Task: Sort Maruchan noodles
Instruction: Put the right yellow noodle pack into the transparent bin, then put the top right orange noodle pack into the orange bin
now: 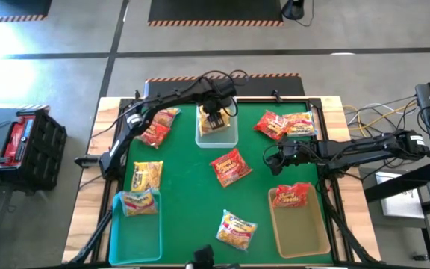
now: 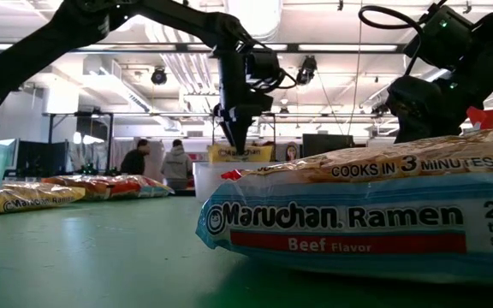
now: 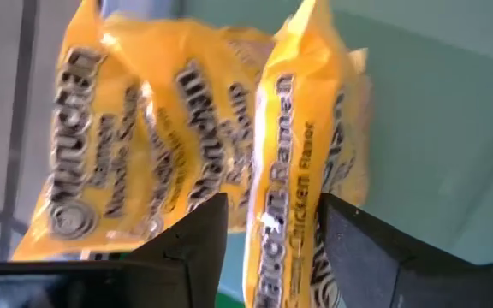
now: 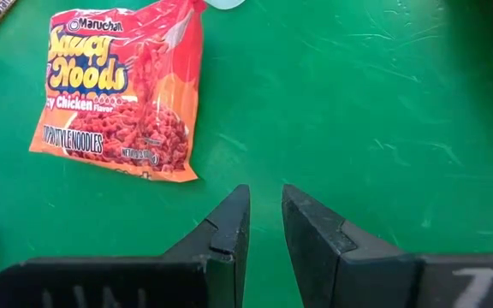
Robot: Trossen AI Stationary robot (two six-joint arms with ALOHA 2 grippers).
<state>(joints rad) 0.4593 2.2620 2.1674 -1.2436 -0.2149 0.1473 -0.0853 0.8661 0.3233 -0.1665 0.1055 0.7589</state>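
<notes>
My left gripper (image 1: 215,119) hangs over the clear bin (image 1: 216,137) at the far middle of the green table (image 1: 192,194). Its fingers (image 3: 187,248) stand apart on either side of a yellow chicken ramen packet (image 3: 294,171); I cannot tell whether they grip it. My right gripper (image 1: 275,157) hovers low over bare green near the table's right side, fingers nearly together, holding nothing. A red noodle packet (image 4: 122,85) lies flat just ahead of it. Other packets lie scattered across the table and in the bins.
</notes>
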